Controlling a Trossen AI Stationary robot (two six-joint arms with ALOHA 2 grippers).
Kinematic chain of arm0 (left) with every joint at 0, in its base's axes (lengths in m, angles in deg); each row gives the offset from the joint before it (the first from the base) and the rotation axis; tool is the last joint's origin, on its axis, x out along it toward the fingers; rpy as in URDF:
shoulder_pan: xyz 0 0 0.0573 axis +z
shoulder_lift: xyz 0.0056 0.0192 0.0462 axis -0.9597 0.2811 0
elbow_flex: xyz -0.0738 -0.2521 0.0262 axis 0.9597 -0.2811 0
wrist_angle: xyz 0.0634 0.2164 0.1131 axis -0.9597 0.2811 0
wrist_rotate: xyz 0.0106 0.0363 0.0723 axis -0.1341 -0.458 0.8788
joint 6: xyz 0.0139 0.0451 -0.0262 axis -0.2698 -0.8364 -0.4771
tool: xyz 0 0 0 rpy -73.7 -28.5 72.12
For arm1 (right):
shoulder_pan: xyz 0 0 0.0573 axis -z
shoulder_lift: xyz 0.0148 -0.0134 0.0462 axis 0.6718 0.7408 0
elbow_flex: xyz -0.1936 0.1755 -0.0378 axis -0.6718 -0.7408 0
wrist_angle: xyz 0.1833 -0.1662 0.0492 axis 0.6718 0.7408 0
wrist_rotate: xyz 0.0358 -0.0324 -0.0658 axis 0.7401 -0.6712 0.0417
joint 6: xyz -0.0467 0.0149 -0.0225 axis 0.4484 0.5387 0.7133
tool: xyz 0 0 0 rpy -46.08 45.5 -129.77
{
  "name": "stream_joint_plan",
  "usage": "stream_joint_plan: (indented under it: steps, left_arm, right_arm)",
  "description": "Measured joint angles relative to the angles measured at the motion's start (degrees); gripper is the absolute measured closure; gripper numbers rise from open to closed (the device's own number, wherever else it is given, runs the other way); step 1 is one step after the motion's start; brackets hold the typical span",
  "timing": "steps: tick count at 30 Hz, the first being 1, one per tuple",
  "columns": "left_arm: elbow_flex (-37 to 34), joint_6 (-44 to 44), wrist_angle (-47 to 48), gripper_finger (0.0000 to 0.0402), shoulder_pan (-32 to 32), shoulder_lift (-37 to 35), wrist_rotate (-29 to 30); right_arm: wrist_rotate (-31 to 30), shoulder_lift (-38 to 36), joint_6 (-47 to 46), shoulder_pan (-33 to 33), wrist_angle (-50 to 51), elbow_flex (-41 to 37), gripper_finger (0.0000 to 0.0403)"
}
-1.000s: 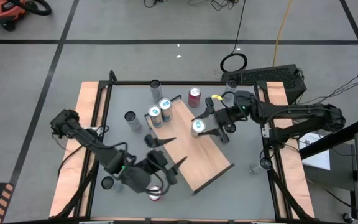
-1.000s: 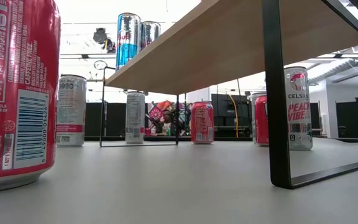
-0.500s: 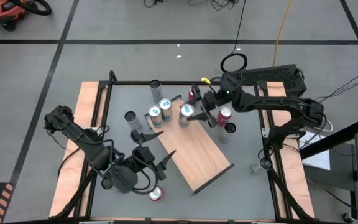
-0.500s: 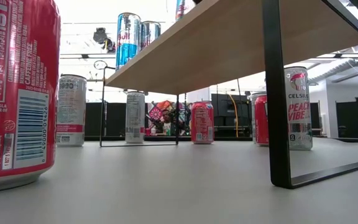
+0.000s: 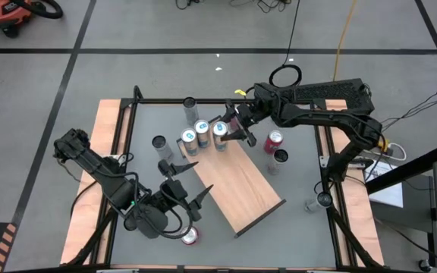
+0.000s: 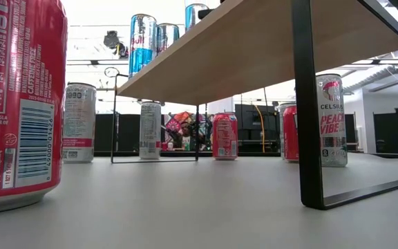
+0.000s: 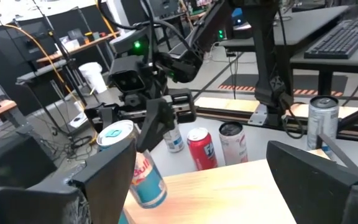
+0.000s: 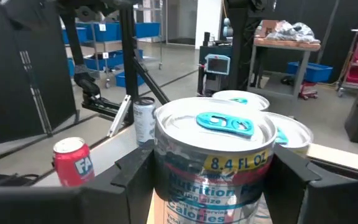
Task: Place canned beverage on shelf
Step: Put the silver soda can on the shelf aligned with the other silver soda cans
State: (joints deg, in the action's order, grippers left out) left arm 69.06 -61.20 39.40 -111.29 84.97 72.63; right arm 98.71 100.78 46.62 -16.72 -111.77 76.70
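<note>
right gripper (image 5: 226, 130): clamped on blue-tabbed silver beverage can (image 5: 219, 130), at far end of light-brown wooden shelf (image 5: 241, 182)
left gripper (image 5: 190, 184): wide open, empty, near shelf's left edge

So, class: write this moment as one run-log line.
right gripper: shut on blue can, at shelf far end | left gripper: open, empty, near shelf's near end

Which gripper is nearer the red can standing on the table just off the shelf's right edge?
Right. The right gripper, holding a blue-tabbed silver can over the wooden shelf, is beside the red can. The left gripper is open, farther off across the shelf.
</note>
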Motion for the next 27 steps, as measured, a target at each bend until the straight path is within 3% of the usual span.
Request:
stream_joint_plan:
  steps: [27]
  left_arm:
    - [0.0,1.5,-0.1,0.0045,0.9,0.0,0.0]
  right_arm:
    - [-3.4,2.8,5.2,2.3,1.2,0.0,0.0196]
